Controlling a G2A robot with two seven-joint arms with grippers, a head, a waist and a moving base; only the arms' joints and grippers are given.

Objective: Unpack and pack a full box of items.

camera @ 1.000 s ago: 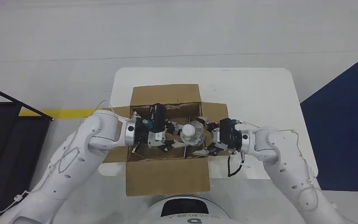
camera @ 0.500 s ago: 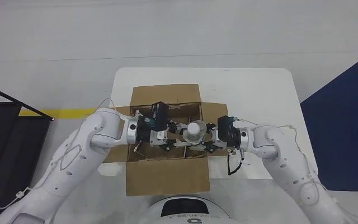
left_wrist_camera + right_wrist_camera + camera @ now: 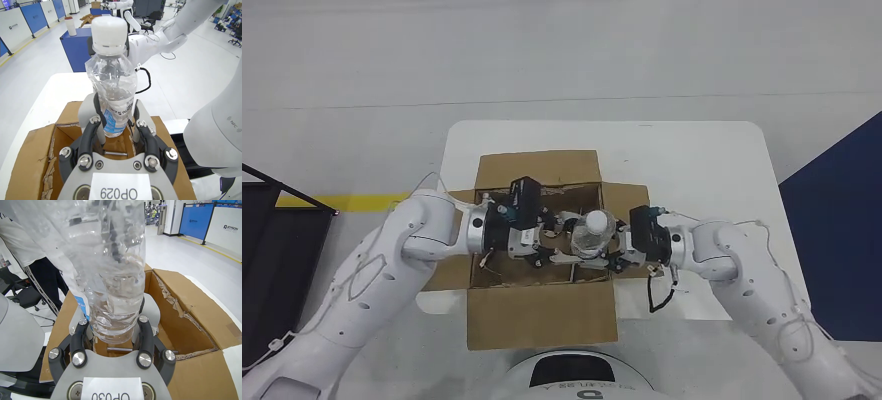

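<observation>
The left end effector is letting go of, and the right end effector pinches, a clear plastic white-capped bottle. It is over an open brown cardboard box.

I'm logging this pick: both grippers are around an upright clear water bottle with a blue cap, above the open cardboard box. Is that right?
Not quite. The left wrist view shows the cap is white, not blue. Otherwise yes: left gripper and right gripper are around the upright clear water bottle above the open cardboard box.

Bottle over box, box on table.
</observation>
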